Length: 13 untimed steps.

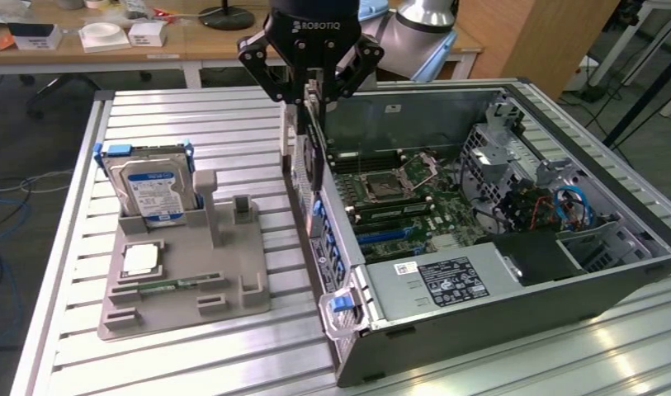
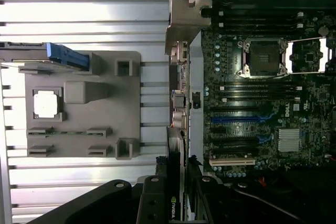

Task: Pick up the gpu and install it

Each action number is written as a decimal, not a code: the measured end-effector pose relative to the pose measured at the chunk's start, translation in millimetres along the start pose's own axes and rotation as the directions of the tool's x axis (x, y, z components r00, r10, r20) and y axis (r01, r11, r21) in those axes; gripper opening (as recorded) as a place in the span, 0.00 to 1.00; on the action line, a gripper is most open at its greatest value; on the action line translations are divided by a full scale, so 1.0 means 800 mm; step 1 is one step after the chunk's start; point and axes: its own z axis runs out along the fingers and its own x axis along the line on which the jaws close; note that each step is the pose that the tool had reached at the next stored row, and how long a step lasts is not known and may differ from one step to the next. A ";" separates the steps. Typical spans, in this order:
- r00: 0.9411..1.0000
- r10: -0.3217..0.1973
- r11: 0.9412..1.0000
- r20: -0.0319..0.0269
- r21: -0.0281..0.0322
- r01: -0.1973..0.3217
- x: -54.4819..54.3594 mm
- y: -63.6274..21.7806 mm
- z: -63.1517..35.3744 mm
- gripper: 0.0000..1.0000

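Gripper (image 1: 312,92) fingers are clamped on the gpu (image 1: 305,144). The card hangs edge-on directly beneath them, long axis vertical, over the rear wall of the open computer case (image 1: 599,289). The motherboard slots (image 1: 396,233) lie toward the exterior view's right.

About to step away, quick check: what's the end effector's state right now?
End effector: closed, holding the gpu on edge.
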 end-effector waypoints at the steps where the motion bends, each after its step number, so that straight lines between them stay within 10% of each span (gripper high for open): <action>1: 1.000 0.000 1.000 0.000 0.000 0.000 -0.001 0.000 0.000 0.26; 13: 1.000 0.000 1.000 0.000 0.000 0.000 -0.015 0.001 0.000 0.26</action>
